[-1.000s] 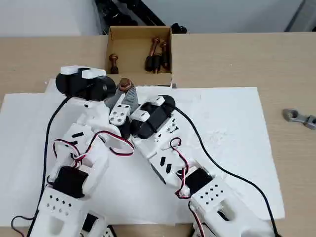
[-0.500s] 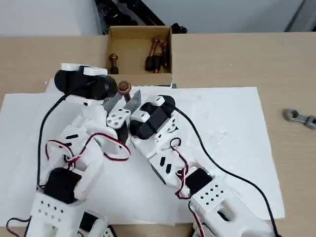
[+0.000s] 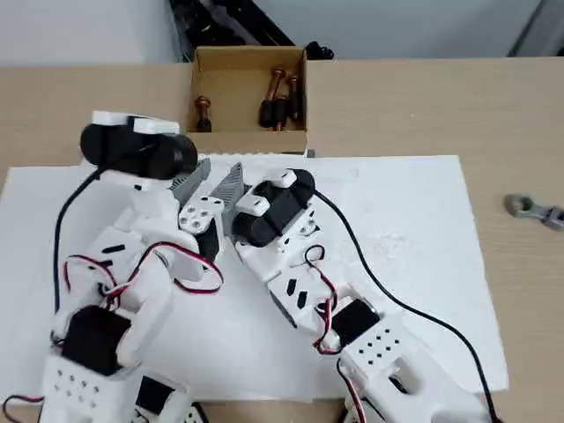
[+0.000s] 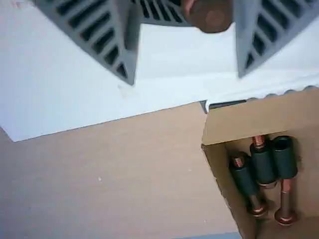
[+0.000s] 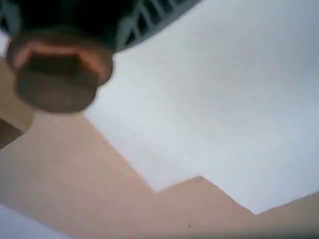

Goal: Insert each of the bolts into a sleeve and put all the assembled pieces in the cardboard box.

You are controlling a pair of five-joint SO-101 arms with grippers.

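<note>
Copper marks the bolt (image 4: pixel 209 15). In the left wrist view its round head sits at the top edge of the frame, between the two grey ribbed left fingers (image 4: pixel 99 30) and close against the right-hand one.

Over the last second the left arm has drawn back toward the lower left of the high view, and its black motor has slid left along the foam sheet (image 3: pixel 397 291). The left fingers (image 3: pixel 189 182) have spread wide and now grip nothing. A second ago the copper head stood up between the two arm ends, just below the box (image 3: pixel 249 139).

I judge that the left arm has let go and the piece is now with the right arm. In the right wrist view the bolt (image 5: pixel 57 69) hangs large in the upper left, right under the right fingers (image 5: pixel 149 12). They look closed on it, though the grip itself is mostly hidden. I cannot tell whether a sleeve is already on the shank.

If the joining is done, what remains is the carry. The box is at the upper centre of the high view, on the bare desk (image 3: pixel 423 106), touching the foam's top edge. Several assembled pieces (image 3: pixel 278 101) already lie inside it. The held bolt is near the box's front wall but still over the foam.
</note>
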